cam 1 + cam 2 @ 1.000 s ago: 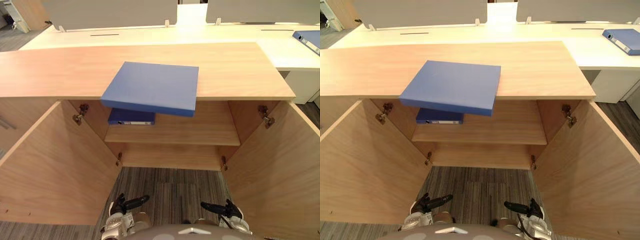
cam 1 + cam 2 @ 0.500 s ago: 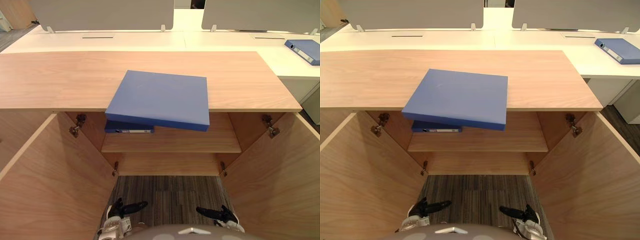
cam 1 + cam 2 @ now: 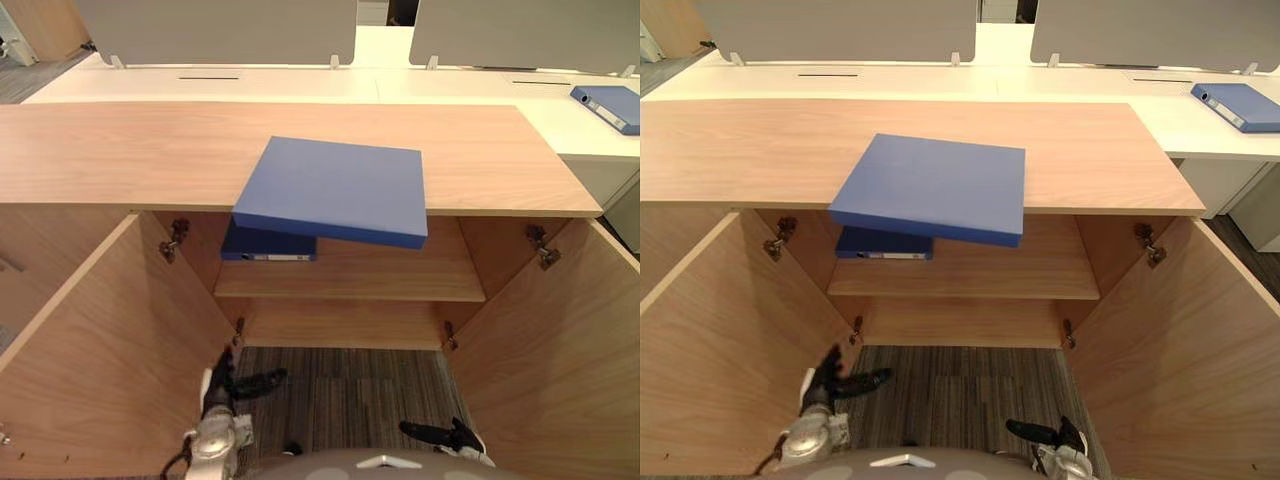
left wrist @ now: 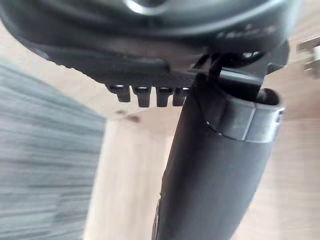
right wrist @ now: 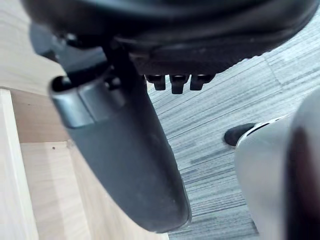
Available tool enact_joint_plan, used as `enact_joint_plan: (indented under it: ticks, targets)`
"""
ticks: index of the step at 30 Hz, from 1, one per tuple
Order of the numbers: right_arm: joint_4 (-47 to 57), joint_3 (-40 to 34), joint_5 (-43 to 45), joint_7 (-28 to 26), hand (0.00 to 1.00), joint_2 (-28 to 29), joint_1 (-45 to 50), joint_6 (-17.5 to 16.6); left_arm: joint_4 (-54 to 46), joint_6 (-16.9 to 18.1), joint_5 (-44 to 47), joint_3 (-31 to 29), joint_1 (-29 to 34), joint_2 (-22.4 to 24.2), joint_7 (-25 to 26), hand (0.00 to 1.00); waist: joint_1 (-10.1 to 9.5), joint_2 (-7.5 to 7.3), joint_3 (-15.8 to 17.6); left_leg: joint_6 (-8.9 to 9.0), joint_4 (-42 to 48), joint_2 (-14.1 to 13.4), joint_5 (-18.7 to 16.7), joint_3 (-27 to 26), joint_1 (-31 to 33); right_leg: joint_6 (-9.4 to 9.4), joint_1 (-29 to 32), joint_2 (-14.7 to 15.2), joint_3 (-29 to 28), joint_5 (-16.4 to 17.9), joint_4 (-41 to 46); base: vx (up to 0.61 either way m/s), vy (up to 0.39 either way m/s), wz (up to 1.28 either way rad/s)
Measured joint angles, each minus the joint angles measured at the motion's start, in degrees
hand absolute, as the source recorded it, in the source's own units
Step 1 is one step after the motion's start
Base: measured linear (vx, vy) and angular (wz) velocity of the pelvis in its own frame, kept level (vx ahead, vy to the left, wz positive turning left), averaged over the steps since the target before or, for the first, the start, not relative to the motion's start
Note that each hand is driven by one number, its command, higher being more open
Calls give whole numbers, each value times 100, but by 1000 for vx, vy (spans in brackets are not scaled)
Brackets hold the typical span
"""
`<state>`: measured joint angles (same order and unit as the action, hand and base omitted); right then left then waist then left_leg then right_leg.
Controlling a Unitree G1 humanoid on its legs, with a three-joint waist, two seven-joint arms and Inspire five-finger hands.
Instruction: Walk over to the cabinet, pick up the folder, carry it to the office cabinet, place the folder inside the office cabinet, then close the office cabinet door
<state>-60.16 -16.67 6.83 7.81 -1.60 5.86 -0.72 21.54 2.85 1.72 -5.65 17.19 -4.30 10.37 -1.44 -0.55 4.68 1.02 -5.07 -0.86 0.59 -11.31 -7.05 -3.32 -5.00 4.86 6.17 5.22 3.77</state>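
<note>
Blue folder (image 3: 335, 190) flat on the wooden tabletop (image 3: 120, 150), both hands low and empty.

Front edge of the folder jutting out past the tabletop's rim, above the open cabinet; second blue folder (image 3: 268, 245) on the shelf (image 3: 400, 275) inside, toward its left end; left door (image 3: 110, 350) and right door (image 3: 560, 350) standing wide. Left hand (image 3: 222, 382) beside the left door, fingers loose and spread, thumb out, gripping nothing. Right hand (image 3: 448, 437) lower, over the carpet (image 3: 350, 385), fingers straight, likewise empty. Third folder (image 3: 605, 105) well apart on the white tabletop (image 3: 450, 85).

Left hand (image 3: 222, 388) and right hand (image 3: 455, 438) are black, slim-fingered, on silver-grey wrists (image 3: 214, 437)
</note>
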Motion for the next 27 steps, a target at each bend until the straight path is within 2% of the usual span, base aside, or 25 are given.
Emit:
enact_joint_plan:
  ticks: [6,12,14,17,22,27]
  targets:
    - [96,47,-8,29,100,-21,52,-3,-1666,233,-45,95,106,14,320,100,-89,74,-10,-214,6,62,11,161,-6,-27,-125,26,41,16,-69,48,-6,9]
    - [87,59,-12,32,100,-36,64,-21,-2691,452,-570,104,179,2,725,100,-98,95,-36,-243,7,33,-13,395,-77,-4,-252,-4,4,14,-94,34,-38,10]
    - [78,196,-8,31,100,-78,93,-23,-3024,468,-764,203,188,-144,852,100,-99,105,-41,-234,7,27,-35,405,-135,13,-316,-5,-9,15,-95,0,0,0]
    - [77,268,-26,29,100,-119,117,-58,-3263,527,-1140,354,194,-439,870,100,-90,128,-84,-226,7,34,-62,403,-181,32,-329,6,-40,24,-90,-59,-15,-4]
    - [72,298,-34,28,100,-163,124,-58,-3483,544,-1778,429,193,-652,892,100,-58,156,-127,-218,20,59,-55,397,-191,36,-324,29,-97,30,-91,-80,-19,-4]
    - [41,641,-114,26,100,-394,138,-61,-3597,573,-2201,678,173,-983,890,100,13,216,-191,-202,9,56,1,404,-201,34,-325,20,-114,33,-93,-58,-36,0]
